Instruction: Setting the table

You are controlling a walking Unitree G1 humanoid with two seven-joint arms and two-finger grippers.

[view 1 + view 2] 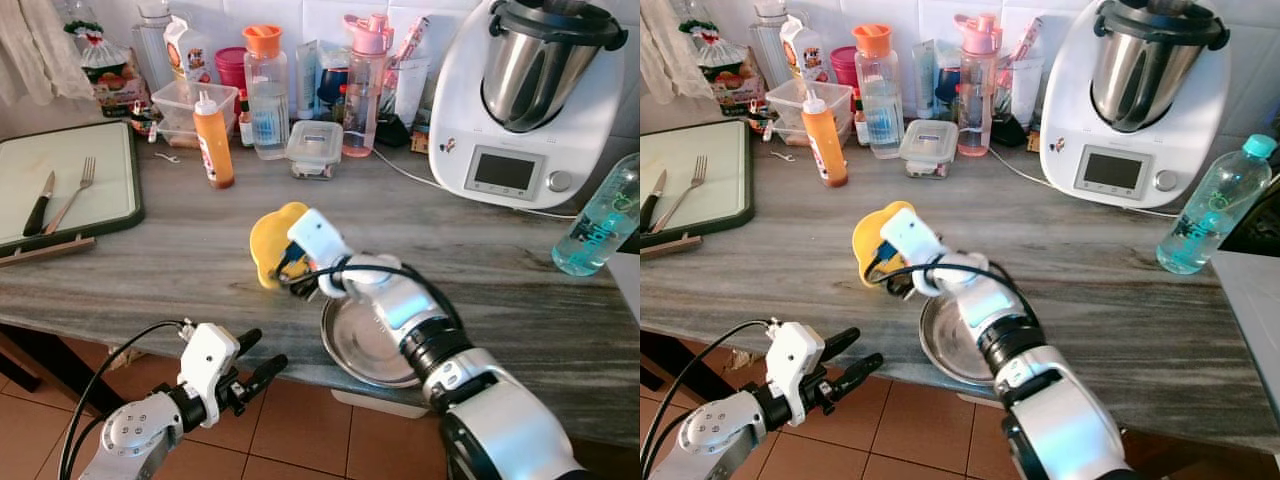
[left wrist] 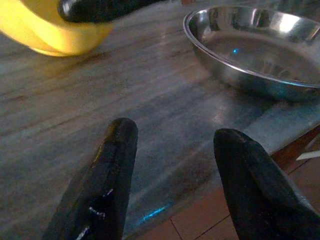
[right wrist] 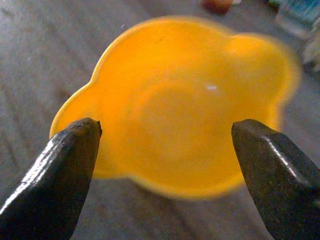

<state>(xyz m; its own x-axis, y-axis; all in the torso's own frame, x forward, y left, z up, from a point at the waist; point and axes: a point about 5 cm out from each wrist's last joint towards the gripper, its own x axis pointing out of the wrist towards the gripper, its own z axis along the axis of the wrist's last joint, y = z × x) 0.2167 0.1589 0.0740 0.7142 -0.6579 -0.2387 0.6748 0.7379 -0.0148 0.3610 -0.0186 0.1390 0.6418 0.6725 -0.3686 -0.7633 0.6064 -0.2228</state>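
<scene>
Glossy yellow plastic bowl (image 1: 268, 240), shiny steel plate (image 1: 362, 345), matt grey wood-grain counter (image 1: 180, 270)

I see my right gripper (image 1: 288, 272) against the yellow bowl (image 1: 268, 240) on the grey countertop (image 1: 180, 260), beside a steel plate (image 1: 365, 345). My left gripper (image 1: 258, 360) hovers off the counter edge, fingers parted. A fork (image 1: 72, 195) and knife (image 1: 40, 203) lie on the tray (image 1: 110, 150).
</scene>
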